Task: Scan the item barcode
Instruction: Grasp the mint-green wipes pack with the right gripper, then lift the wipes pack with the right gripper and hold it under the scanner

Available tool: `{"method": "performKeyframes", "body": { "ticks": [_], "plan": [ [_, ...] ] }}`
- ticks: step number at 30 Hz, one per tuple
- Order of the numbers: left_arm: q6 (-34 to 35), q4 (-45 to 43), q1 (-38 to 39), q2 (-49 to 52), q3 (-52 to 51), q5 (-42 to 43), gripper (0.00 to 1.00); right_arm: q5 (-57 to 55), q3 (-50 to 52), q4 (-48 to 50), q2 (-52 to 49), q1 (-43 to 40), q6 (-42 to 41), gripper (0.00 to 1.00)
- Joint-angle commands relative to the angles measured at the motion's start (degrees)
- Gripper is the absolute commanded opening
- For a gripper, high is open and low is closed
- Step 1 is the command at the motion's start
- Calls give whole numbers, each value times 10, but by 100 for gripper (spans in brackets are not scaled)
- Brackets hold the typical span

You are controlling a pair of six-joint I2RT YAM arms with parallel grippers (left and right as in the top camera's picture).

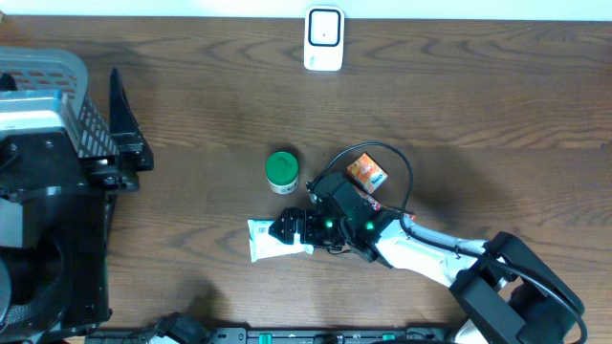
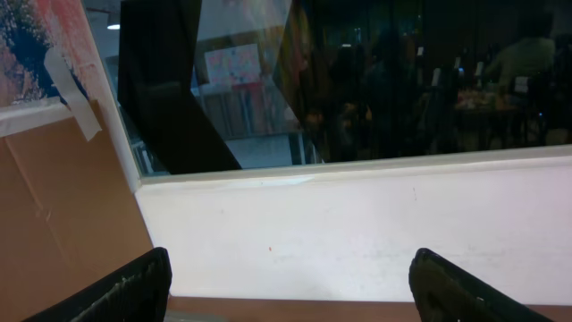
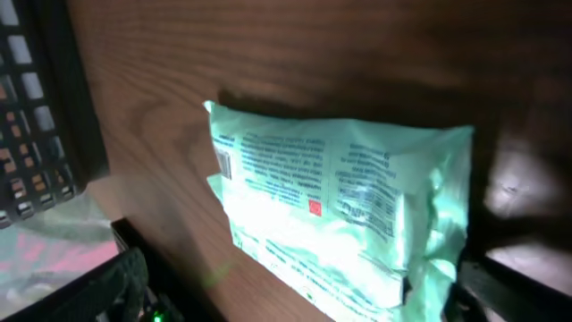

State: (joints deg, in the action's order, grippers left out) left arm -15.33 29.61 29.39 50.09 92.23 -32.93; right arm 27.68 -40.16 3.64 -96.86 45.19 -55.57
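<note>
The pouch (image 1: 266, 241), pale green and white, lay flat on the worktop (image 1: 191, 57) near the front edge, printed side up. In the right wrist view, blocks of small print ran across its face and a small barcode (image 3: 223, 165) sat near one end. The right gripper (image 3: 304, 284) stood over the pouch with its jaws spread wide. One finger (image 3: 121, 286) was well clear of the pouch's edge. The other finger (image 3: 500, 291) was just beside the pouch's crimped end, and whether it touched could not be told. The pouch rested on the wood, released and not clamped.

From overhead, the right arm (image 1: 430, 253) reached in from the front right corner, and its wrist covered the pouch's right end. A green-lidded can (image 1: 281, 170) stood upright just behind the pouch. An orange packet (image 1: 365, 171) lay to the can's right, partly under the arm's black cable (image 1: 400, 167). The white scanner (image 1: 324, 38) sat at the far edge of the worktop, well apart from the pouch.

The left gripper (image 2: 290, 273) was released too. Its two dark fingers sat at the bottom corners of its own camera's view with nothing between them, facing a white wall (image 2: 357, 233) and a dark window (image 2: 375, 80). At the left edge of the overhead view, a grey mesh basket (image 1: 43, 91) stood beside the left arm (image 1: 57, 220).
</note>
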Motion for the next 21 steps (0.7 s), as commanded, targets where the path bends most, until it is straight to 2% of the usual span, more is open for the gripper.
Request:
{"method": "performKeyframes", "body": {
  "ticks": [1,2,4,6,8,12,16,21],
  "plan": [
    [-9,-3,-2,-10,-2,3,86,-8,37,-34,-47,-1,-1,79],
    [-9,-3,-2,-12,-2,3,85,-7,37,-34,-50,-2,0,70],
    [-9,-3,-2,-18,-2,4,85,-5,37,-23,-60,-2,0,45],
    [-9,-3,-2,-24,-2,4,85,14,37,8,-73,-2,8,30],
    [-9,-3,-2,-31,-2,4,85,29,35,41,-88,-2,7,2],
    [-9,-3,-2,-43,-2,6,85,29,32,60,-95,-2,6,1],
    [-9,-3,-2,-54,-2,6,85,27,32,62,-55,-6,33,1],
    [-9,-1,-2,-69,-2,5,85,73,32,40,96,-6,99,1]
  ]
}}
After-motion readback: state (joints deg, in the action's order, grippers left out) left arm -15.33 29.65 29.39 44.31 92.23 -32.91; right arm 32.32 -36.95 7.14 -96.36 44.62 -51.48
